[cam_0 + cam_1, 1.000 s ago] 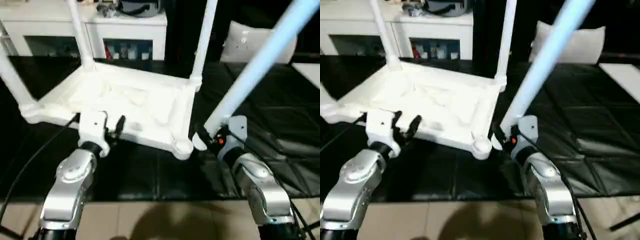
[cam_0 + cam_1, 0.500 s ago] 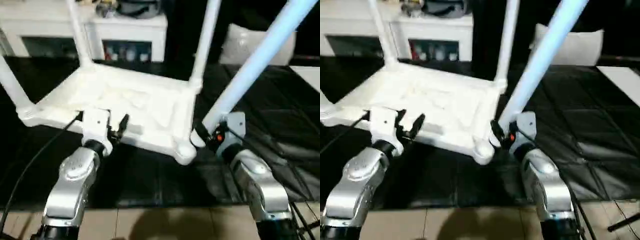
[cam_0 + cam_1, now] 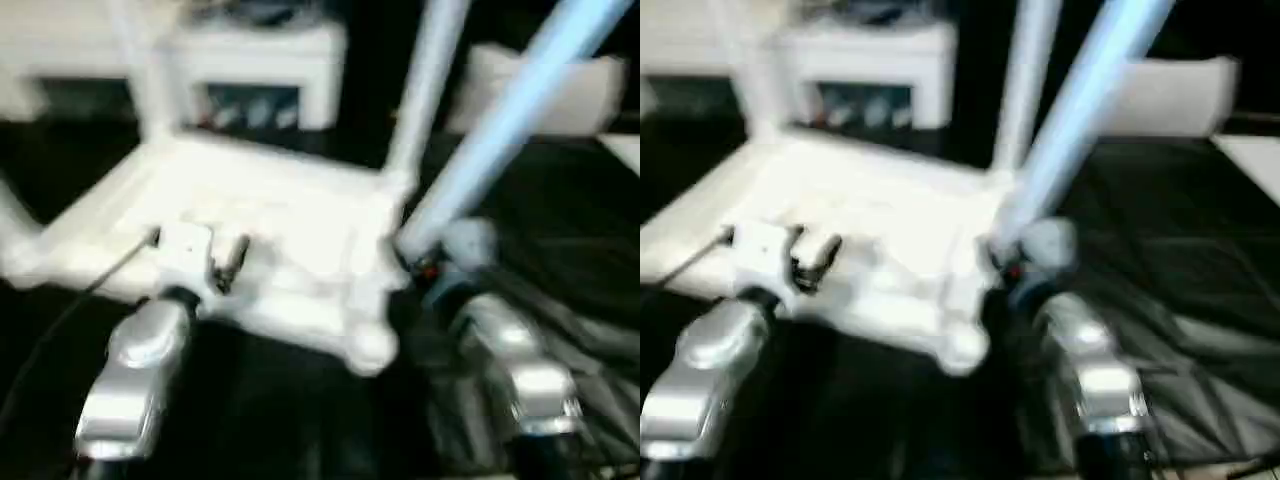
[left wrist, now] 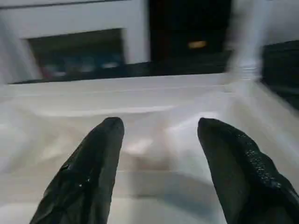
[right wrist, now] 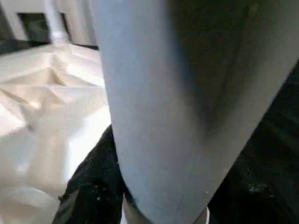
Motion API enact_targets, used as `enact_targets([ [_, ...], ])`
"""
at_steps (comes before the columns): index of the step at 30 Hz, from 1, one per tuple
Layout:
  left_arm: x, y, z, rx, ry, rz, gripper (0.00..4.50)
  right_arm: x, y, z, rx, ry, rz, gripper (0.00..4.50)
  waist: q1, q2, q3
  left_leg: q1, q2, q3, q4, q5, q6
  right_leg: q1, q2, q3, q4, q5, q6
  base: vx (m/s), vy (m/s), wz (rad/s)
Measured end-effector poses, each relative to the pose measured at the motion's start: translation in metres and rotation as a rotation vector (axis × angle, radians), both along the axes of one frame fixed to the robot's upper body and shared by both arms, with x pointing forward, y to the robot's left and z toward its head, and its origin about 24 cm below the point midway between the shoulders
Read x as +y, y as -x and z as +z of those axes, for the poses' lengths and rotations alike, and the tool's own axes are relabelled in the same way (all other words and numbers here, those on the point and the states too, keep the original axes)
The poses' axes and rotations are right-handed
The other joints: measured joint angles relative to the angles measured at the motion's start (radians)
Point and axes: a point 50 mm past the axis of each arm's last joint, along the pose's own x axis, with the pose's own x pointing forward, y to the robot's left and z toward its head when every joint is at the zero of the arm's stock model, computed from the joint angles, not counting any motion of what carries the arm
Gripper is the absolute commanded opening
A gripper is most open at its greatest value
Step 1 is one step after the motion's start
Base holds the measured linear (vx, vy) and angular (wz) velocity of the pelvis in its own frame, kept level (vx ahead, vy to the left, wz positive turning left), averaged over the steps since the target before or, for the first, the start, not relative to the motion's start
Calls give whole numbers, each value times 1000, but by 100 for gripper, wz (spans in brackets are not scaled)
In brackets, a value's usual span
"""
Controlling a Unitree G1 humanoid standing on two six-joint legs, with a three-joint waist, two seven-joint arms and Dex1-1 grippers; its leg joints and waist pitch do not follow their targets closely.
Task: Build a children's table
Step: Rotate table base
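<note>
The white table top (image 3: 280, 215) lies upside down on the black mat, ribbed underside up. Three white legs stand in its sockets: far left (image 3: 140, 75), far right (image 3: 425, 90) and near left (image 3: 15, 215). The near right socket (image 3: 370, 350) holds nothing. My right gripper (image 3: 415, 262) is shut on the thick end of the fourth leg (image 3: 510, 115), which slants up to the right, its base just above and behind that socket. My left gripper (image 4: 159, 135) is open, its fingers (image 3: 232, 262) apart over the top's near edge.
A white cabinet (image 3: 250, 50) with glass doors stands behind the table. A white cushion (image 3: 590, 90) lies at the back right. The black quilted mat (image 3: 570, 280) spreads to the right, with a pale board corner (image 3: 628, 150) at the edge.
The camera has shifted and blurred. My right gripper has moved the leg's base a little away from the near right socket. The left gripper stays open at the near edge.
</note>
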Motion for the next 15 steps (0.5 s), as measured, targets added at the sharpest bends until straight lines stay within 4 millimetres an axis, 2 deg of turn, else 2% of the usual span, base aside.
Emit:
enact_targets([
  [1,-5,1,-2,6,5,-18,292,-4,2,-2,8,3,-13,188,8,2,2,-9,-2,-8,23,8,22,13,3,-2,-10,2,-5,73,-70,3],
  [2,-6,1,-2,6,3,-27,292,-7,3,-4,12,4,-27,188,12,7,2,-21,-7,-14,17,28,-6,27,8,-10,-19,4,-8,35,-55,-7],
  [3,-5,0,0,1,-1,-27,292,-9,3,-2,7,2,-38,188,14,21,4,-24,1,-14,-26,52,-42,35,21,-21,-22,4,-10,0,0,0],
  [4,-4,1,0,-1,-7,-26,292,-10,2,-2,3,1,-43,188,17,28,5,-25,5,-19,-28,66,-94,37,31,-24,-21,5,-12,0,0,0],
  [5,1,1,-1,5,-26,-16,292,-8,3,-3,4,-7,-47,188,13,29,5,-33,14,-20,-28,70,-103,38,35,-28,-33,13,-12,0,0,0],
  [6,2,1,-1,6,-26,-13,292,-6,3,-3,1,-8,-40,188,13,30,5,-39,18,-19,-28,73,-103,33,36,-28,-40,22,-13,0,0,0],
  [7,2,1,-1,9,-26,-14,292,-3,3,-3,2,-9,-34,188,13,35,8,-44,19,-20,-28,76,-101,32,36,-29,-46,28,-13,0,0,0],
  [10,4,1,-3,18,-39,-15,292,0,4,-4,4,-7,-26,188,14,46,15,-43,20,-9,-30,76,-96,35,32,-27,-52,37,-16,-42,22,3],
  [13,4,0,-4,21,-46,-24,292,-2,6,-6,12,-10,-36,188,12,41,25,-31,28,7,-35,78,-98,42,31,-25,-53,33,-9,-45,2,1],
  [15,2,0,-4,25,-45,-35,292,-5,5,-6,11,-9,-45,188,9,37,28,-31,29,9,-44,80,-101,41,31,-25,-59,33,-9,-62,-20,0],
])
